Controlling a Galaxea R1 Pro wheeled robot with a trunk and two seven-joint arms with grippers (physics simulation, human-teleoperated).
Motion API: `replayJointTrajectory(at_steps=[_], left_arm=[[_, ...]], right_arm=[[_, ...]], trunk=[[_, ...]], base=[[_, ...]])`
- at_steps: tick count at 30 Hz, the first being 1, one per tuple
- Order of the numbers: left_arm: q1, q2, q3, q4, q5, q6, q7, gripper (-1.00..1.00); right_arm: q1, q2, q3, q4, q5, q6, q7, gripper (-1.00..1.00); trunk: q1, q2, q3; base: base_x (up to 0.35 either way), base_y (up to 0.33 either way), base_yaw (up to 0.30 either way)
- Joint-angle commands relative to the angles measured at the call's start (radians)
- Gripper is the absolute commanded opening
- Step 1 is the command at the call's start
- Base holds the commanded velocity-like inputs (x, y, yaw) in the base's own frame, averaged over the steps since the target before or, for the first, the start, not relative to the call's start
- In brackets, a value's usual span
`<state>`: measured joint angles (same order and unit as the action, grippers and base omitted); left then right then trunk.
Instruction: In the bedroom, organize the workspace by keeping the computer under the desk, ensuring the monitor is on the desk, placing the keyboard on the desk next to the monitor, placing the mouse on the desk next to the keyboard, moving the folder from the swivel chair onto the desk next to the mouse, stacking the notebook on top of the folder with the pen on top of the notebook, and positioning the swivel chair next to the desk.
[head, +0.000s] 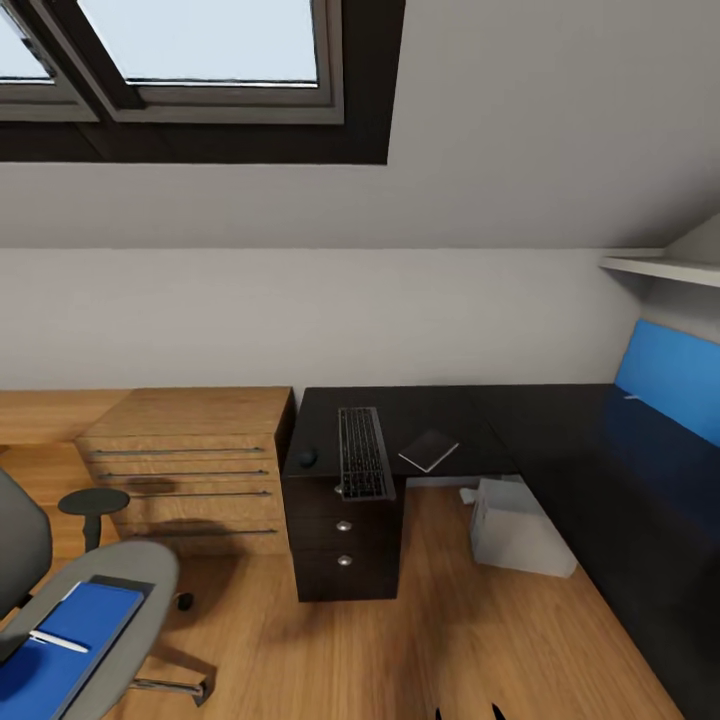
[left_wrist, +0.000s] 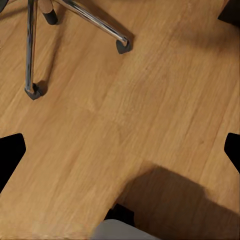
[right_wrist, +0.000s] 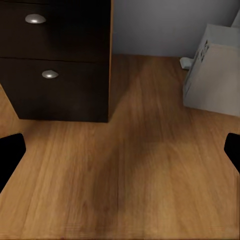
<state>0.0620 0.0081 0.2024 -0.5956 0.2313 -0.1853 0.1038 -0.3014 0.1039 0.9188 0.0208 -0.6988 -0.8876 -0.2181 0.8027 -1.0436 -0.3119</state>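
Desk (head: 560, 420) taken as reference. Keyboard (head: 362, 452) is laid on its short wing above the drawer unit (head: 343, 545), one end overhanging the front edge. Mouse (head: 307, 458) is seen just beside the keyboard, on the side toward the wooden cabinet (head: 190, 470). Notebook (head: 429, 450) is laid flat on the desk, on the keyboard's other side, near but apart. Computer (head: 520, 528) is stood on the floor (head: 450, 640) under the desk, beside the drawer unit. Chair (head: 95, 620) is parked well away from the desk, past the cabinet; folder (head: 60, 650) is laid on its seat, pen (head: 58, 641) on the folder. Monitor is seen on the desk.

Left gripper (left_wrist: 120, 160): fingers spread wide, nothing held, floor and chair base (left_wrist: 75, 20) seen below. Right gripper (right_wrist: 120, 157): likewise spread wide, nothing held, pointed at floor between drawer unit and computer.
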Motion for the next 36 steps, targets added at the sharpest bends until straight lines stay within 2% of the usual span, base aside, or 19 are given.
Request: replayJointTrajectory(at_steps=[1, 19, 29, 36], left_arm=[[0.0, 0.0, -0.003, 0.004, 0.008, -0.002, 0.002, 1.0], [0.0, 0.0, -0.004, 0.04, 0.009, 0.002, 0.008, 1.0], [0.0, 0.0, -0.005, 0.048, 0.009, 0.003, 0.002, 1.0], [0.0, 0.001, -0.007, 0.048, 0.004, -0.002, 0.001, 1.0]], right_arm=[[-0.001, 0.0, 0.009, 0.002, 0.003, 0.004, -0.009, 1.0], [-0.001, -0.004, 0.008, 0.002, 0.002, 0.013, -0.007, 1.0], [-0.001, -0.004, 0.008, 0.002, 0.002, 0.007, -0.012, 1.0], [-0.001, -0.005, 0.007, 0.002, 0.002, 0.006, -0.012, 1.0]], trunk=[[-0.004, 0.007, 0.002], [-0.073, 0.133, 0.059], [-0.111, 0.203, 0.083], [-0.111, 0.203, 0.078]], base=[[0.0, 0.0, 0.0], [0.0, 0.0, 0.002], [0.0, 0.0, 0.211], [0.0, 0.0, 0.243]])
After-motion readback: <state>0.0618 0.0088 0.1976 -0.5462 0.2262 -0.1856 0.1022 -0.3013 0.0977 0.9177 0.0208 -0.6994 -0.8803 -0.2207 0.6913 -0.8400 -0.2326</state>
